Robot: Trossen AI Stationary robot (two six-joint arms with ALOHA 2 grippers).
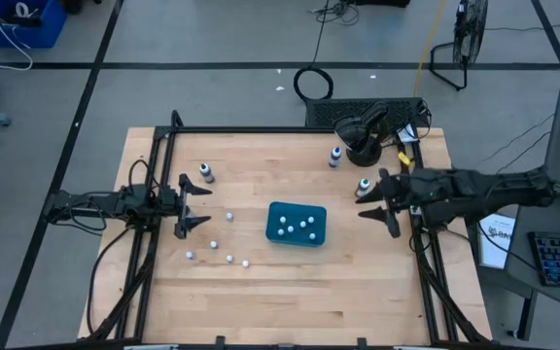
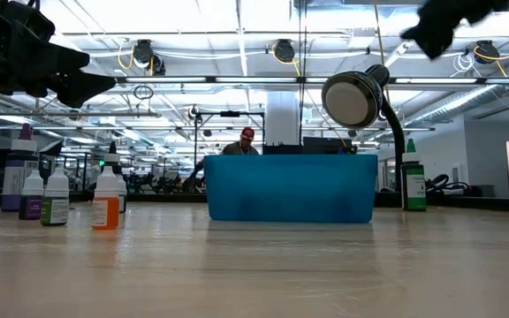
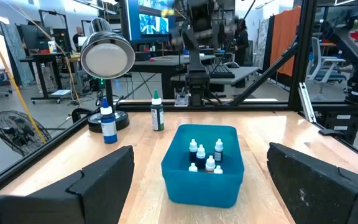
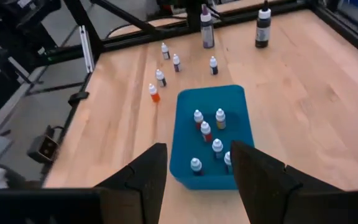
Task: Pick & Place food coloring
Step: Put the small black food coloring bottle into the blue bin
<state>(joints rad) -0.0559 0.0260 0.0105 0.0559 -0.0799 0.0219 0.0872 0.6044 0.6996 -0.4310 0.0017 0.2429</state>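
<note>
Both claws open, flanking tray (image 1: pixel 272 236): left claw (image 1: pixel 192 206), right claw (image 1: pixel 376 206). Risk: toppling loose bottles (image 1: pixel 229 259) (tiny, light) left of tray.

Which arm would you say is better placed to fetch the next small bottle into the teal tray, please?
Probably left: its open gripper hangs beside the loose small bottles; the right gripper is beyond the tray.

Both arms reach in level over the counter (image 1: pixel 280 292), the left tool (image 1: pixel 192 208) and right tool (image 1: pixel 375 203) each with fingers spread, empty, on opposite sides of the teal tray (image 1: pixel 271 229).
</note>
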